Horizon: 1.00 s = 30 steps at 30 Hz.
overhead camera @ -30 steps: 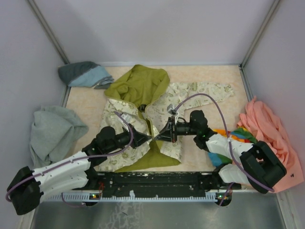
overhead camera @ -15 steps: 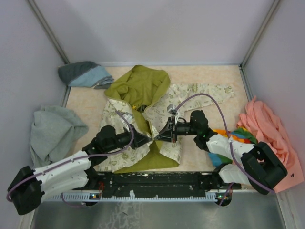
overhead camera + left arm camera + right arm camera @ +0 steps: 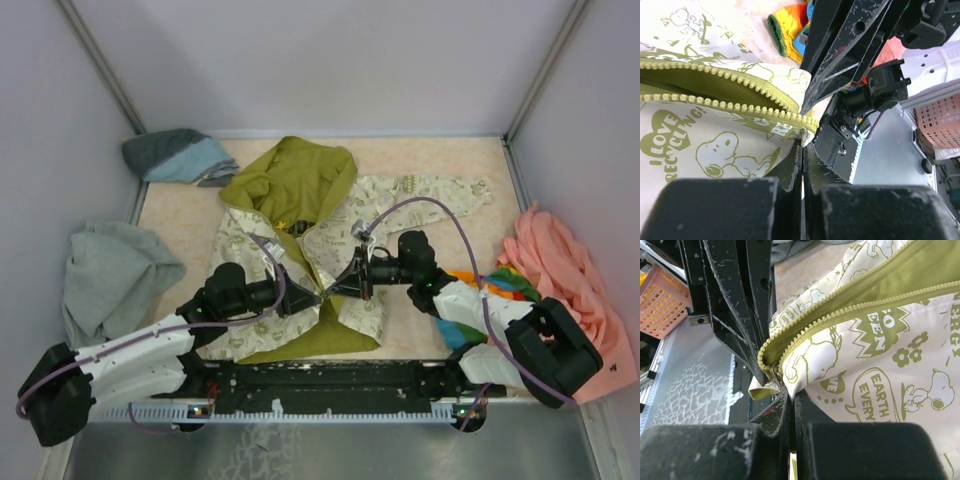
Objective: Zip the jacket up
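The jacket (image 3: 410, 190) lies on the table's (image 3: 180, 218) middle.

The cream fabric jacket with olive-green prints (image 3: 245, 240) is still open: its front panels are staying about as they were, with the tips of the left gripper (image 3: 314, 297) and right gripper (image 3: 341, 288) nearly meeting.

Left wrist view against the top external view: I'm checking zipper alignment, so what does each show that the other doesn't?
Only the left wrist view shows the two rows of zipper teeth, spread apart farther off and converging toward the left gripper, plus an orange basket. Only the top external view shows the hood, a sleeve and the grey sweatshirt. Both show the jacket, the left gripper and right gripper shut on its lower front edges with tips nearly meeting, and the rainbow cloth.
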Each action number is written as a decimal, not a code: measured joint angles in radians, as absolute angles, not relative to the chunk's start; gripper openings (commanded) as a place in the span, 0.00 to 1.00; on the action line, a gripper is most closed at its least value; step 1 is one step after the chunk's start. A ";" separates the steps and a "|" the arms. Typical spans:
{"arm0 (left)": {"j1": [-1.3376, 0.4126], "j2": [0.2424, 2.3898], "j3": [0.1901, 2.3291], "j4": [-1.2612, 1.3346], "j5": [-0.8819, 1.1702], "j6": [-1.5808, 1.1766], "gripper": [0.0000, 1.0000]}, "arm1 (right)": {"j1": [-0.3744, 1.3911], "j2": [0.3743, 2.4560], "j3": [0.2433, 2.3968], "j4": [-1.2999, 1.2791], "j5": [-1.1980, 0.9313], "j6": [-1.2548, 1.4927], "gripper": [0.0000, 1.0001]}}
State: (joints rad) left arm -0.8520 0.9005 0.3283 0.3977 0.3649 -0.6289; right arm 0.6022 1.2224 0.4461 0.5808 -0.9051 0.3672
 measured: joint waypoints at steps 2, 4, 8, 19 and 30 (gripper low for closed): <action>-0.852 0.922 0.332 0.410 0.381 -0.631 0.00 | 0.601 1.222 0.446 0.580 -0.903 0.367 0.00; -0.852 0.946 0.334 0.430 0.401 -0.633 0.00 | 0.601 1.222 0.446 0.580 -0.902 0.367 0.00; -0.850 0.994 0.345 0.451 0.433 -0.639 0.00 | 0.600 1.222 0.446 0.571 -0.895 0.366 0.00; -0.818 1.052 0.379 0.392 0.435 -0.666 0.00 | 0.592 1.191 0.446 0.531 -0.851 0.359 0.00; -0.812 1.102 0.397 0.368 0.486 -0.672 0.00 | 0.592 1.177 0.450 0.521 -0.850 0.360 0.00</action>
State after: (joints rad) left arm -0.8116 1.1015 0.3973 0.3676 0.4858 -0.6716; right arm 0.5922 1.1774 0.4503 0.5205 -0.8497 0.3599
